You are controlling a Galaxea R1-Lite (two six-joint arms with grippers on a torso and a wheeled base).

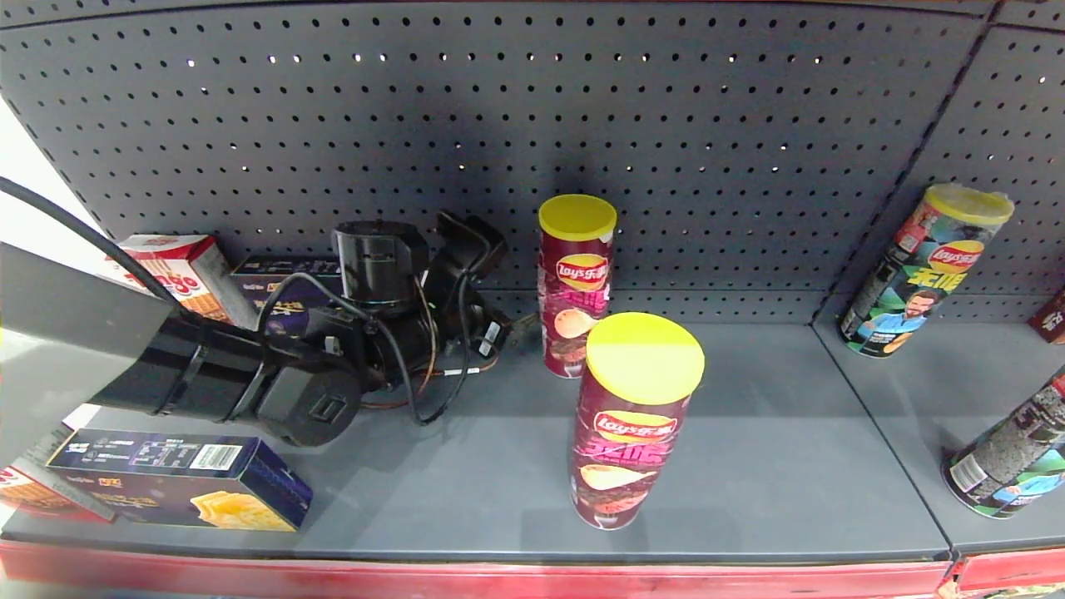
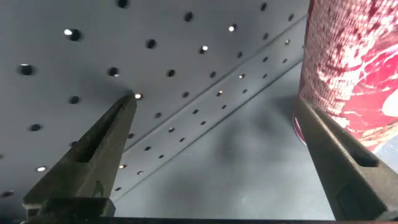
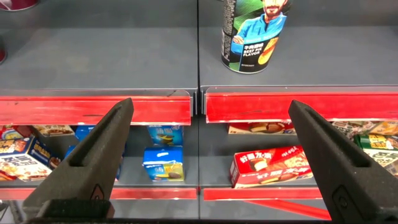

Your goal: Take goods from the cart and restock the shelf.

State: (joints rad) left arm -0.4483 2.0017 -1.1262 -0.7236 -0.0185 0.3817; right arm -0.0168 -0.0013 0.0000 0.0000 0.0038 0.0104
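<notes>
**Risks (judged).** Shelf (image 1: 774, 466): smooth deck, so a nudged item prob. slides. Left arm (image 1: 250, 366) lies low over the deck among boxes. A careless pull-out could drag the blue box (image 1: 183, 482) off the front lip. Left gripper (image 2: 216, 99): jaws spread wide, nothing held. One finger (image 2: 336, 155) is just beside the rear can (image 1: 574, 287), contact not discernible. A sideways swing would tip it toward the front can (image 1: 632, 424). Right gripper (image 3: 210, 104): also spread and empty, outside the shelf, facing lower tiers.

**Cans.** Tall maroon tubes w/ yellow lids, both upright. Rear one near the pegboard (image 1: 499, 100), front one near the edge. Narrow base, prob. easy to topple.
</notes>
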